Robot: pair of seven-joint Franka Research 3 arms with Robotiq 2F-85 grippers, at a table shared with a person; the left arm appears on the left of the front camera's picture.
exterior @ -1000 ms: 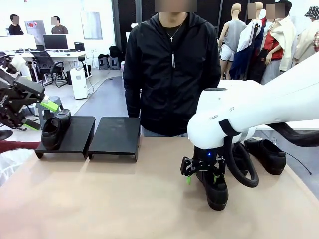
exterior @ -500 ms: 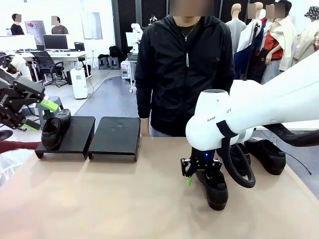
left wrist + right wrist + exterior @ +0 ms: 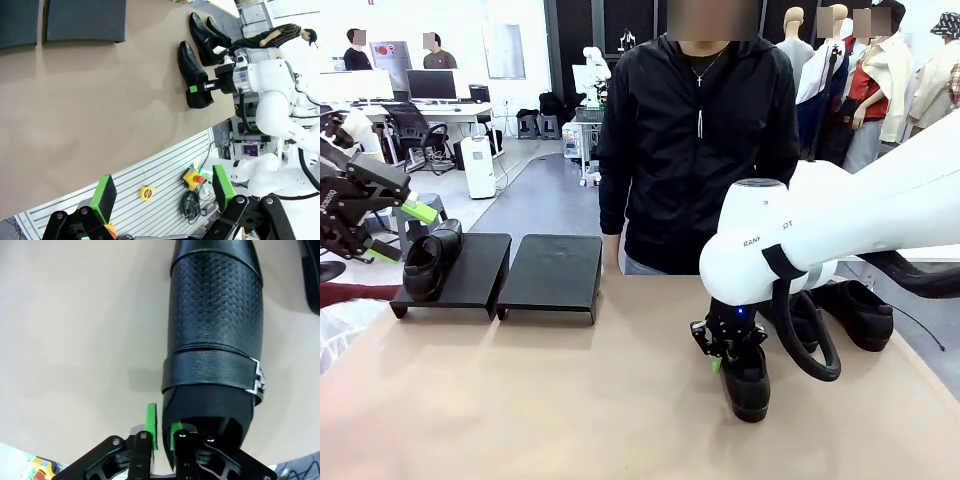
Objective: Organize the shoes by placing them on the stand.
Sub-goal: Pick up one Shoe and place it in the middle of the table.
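One black glossy shoe (image 3: 428, 262) rests on the left platform of the low black stand (image 3: 556, 276). My left gripper (image 3: 380, 218) hangs open just left of and above it, its green pads (image 3: 106, 192) wide apart. A second shoe (image 3: 748, 382) stands on the table at right. My right gripper (image 3: 725, 357) is down on its back end. In the right wrist view the gripper (image 3: 163, 433) has its pads nearly together, pinching the shoe's (image 3: 215, 325) collar edge. Two more shoes (image 3: 855, 310) lie behind the right arm.
A person in a black jacket (image 3: 700, 150) stands at the far edge, behind the middle of the table. The stand's right platform (image 3: 558, 265) holds nothing. The right arm's white body (image 3: 790, 240) looms over the table's right half.
My right gripper went from wide open to shut on the near shoe's collar and shifted slightly right. The person stepped a little to the right. The left arm has stayed still.
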